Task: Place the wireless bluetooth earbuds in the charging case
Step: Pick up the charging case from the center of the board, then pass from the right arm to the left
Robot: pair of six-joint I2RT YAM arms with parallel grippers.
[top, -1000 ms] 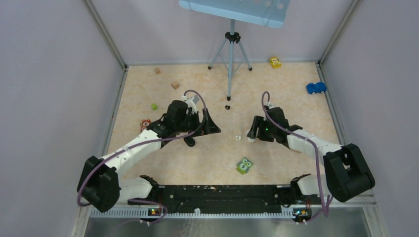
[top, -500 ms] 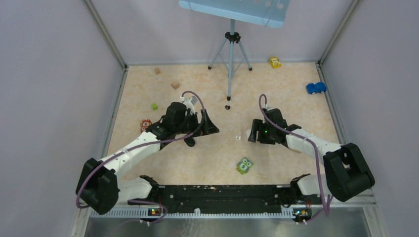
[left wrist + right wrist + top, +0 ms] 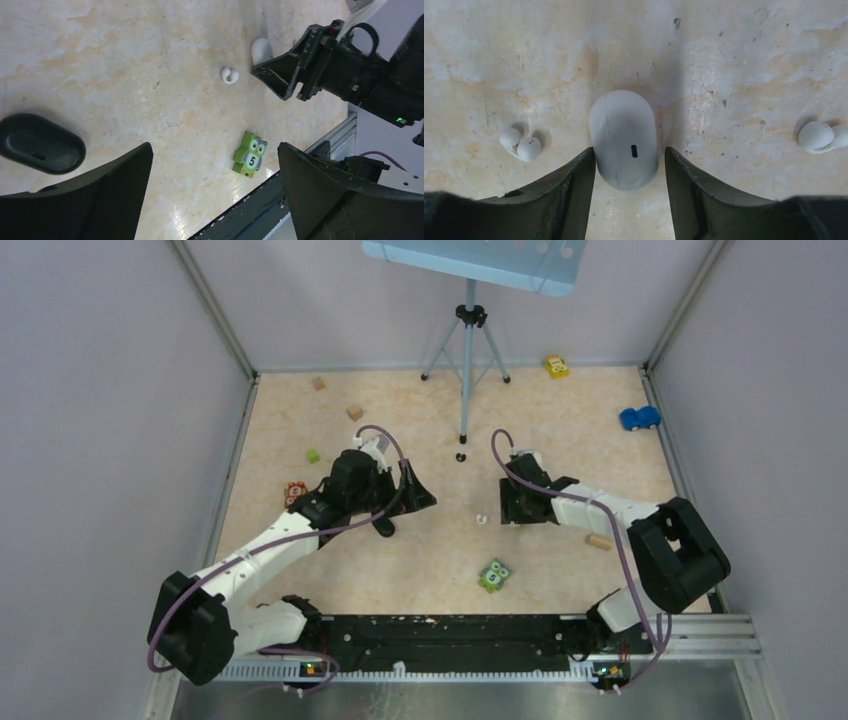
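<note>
The white charging case (image 3: 624, 137) lies flat on the table, seen also in the left wrist view (image 3: 261, 50). My right gripper (image 3: 630, 152) stands open astride its near end; the left finger touches its side and a thin gap shows at the right finger. One white earbud (image 3: 521, 145) lies to its left and another (image 3: 821, 136) to its right. A black earbud (image 3: 460, 456) sits near the tripod foot. My left gripper (image 3: 215, 150) hangs wide open and empty above the table, with a black case (image 3: 40, 143) beside it.
A green owl block (image 3: 494, 575) lies near the front. A tripod (image 3: 466, 360) stands at the back centre. A blue car (image 3: 640, 418), a yellow toy (image 3: 557, 366), wooden cubes (image 3: 355, 412), a green cube (image 3: 313, 455) and a wooden peg (image 3: 598, 540) are scattered about.
My right arm has swung left and away from its base, turning the gripper in place over the white case, its jaws narrowing. The left arm has shifted slightly to the left.
</note>
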